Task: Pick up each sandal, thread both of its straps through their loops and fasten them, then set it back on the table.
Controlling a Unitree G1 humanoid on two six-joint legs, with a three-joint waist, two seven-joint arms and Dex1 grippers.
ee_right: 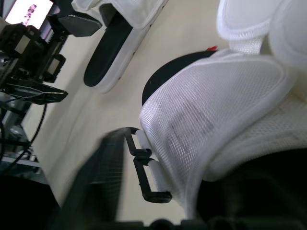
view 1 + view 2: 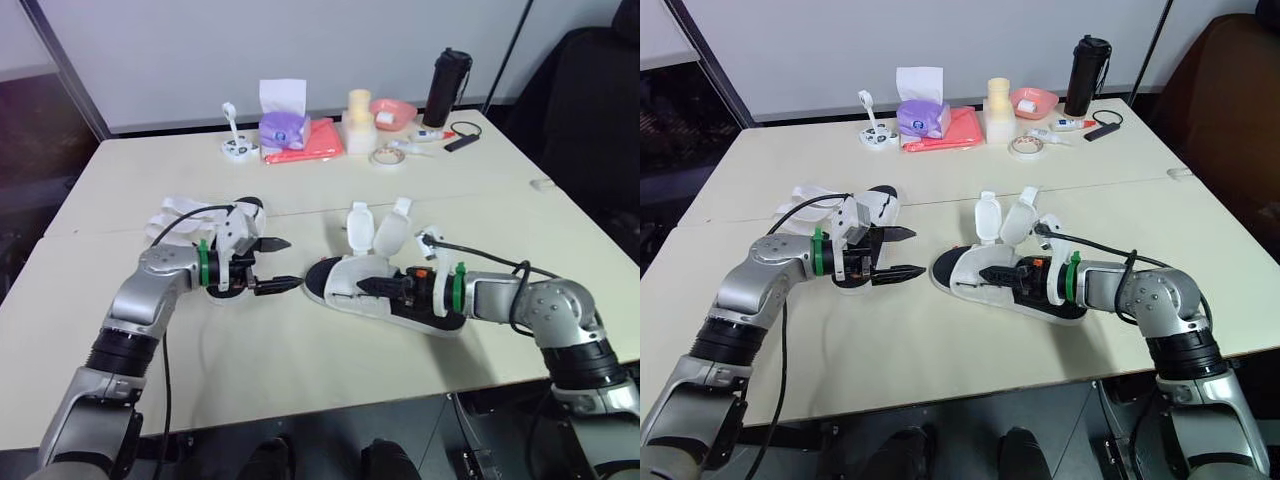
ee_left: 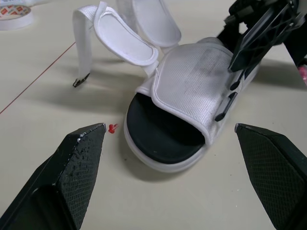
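Note:
A white sandal (image 2: 372,272) with a black insole lies at the table's middle, toe toward my left arm, its two strap flaps (image 2: 378,228) standing up unfastened. My right gripper (image 2: 377,288) reaches in from the heel side and is closing on the sandal's front flap (image 1: 216,110), beside its black loops (image 1: 144,167). My left gripper (image 2: 276,265) hovers open just off the toe, and the open toe (image 3: 163,139) sits between its fingertips (image 3: 84,143). A second white sandal (image 2: 240,215) lies behind the left gripper, straps (image 2: 180,212) spread loose.
Along the far edge stand a purple tissue box (image 2: 283,128), a pink cloth (image 2: 310,145), a cream container (image 2: 359,120), a pink bowl (image 2: 393,111), a black bottle (image 2: 446,87) and a tape roll (image 2: 384,157). A tiny red bit (image 3: 112,128) lies by the toe.

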